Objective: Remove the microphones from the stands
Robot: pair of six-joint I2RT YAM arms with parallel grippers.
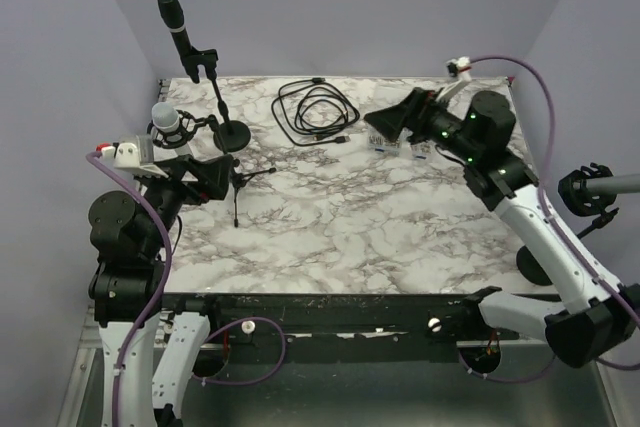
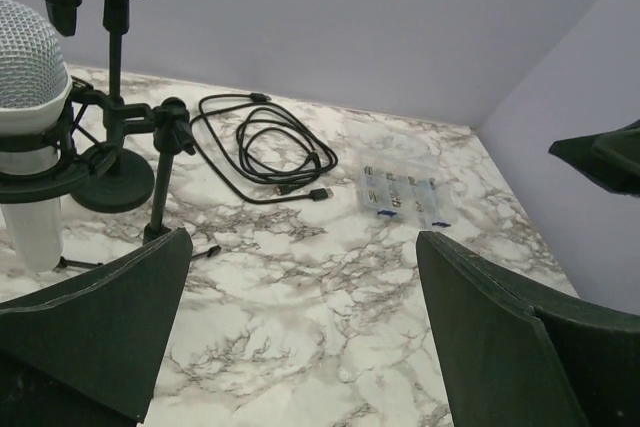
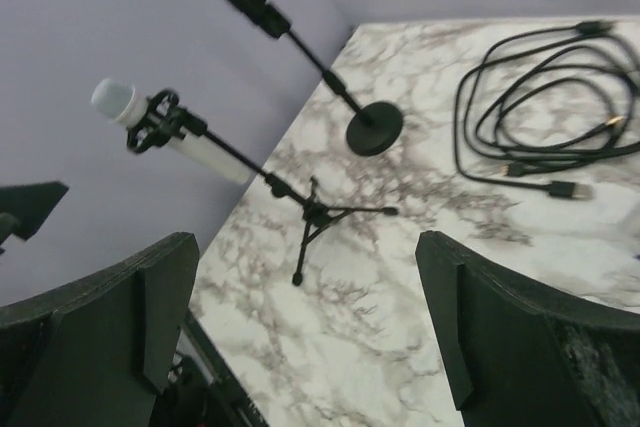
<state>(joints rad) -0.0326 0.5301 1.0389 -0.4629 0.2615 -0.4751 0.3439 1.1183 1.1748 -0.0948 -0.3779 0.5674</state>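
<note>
Both end effectors are spread wide with nothing between the fingers. The left end effector (image 2: 300, 247) hangs over the left side of the tabletop (image 1: 380, 217), a white slab veined in grey like marble with a black rail along its near edge. Just beside it, outside its left finger, is the white cylindrical microphone with a silver mesh head (image 2: 28, 62). It sits tilted in a black ring-shaped shock mount (image 2: 40, 162) on the boom of a thin black tripod stand (image 3: 315, 212), whose legs rest on the marble.

Behind the tripod, near the far left corner, a slim black handheld microphone (image 1: 172, 15) sits clipped at the top of a black stand with a round flat base (image 1: 232, 134). Its head leans up and to the left against the wall.

The right end effector (image 3: 305, 247) is raised over the far right part of the tabletop and faces left towards the two stands, well apart from both. Below it lies a small clear plastic compartment box (image 2: 405, 195). A loosely coiled black cable with a plug on its free end (image 2: 318, 193) lies flat between that box and the round base.

Plain pale lilac walls (image 1: 350, 7) close the tabletop in at the back and on both sides.
</note>
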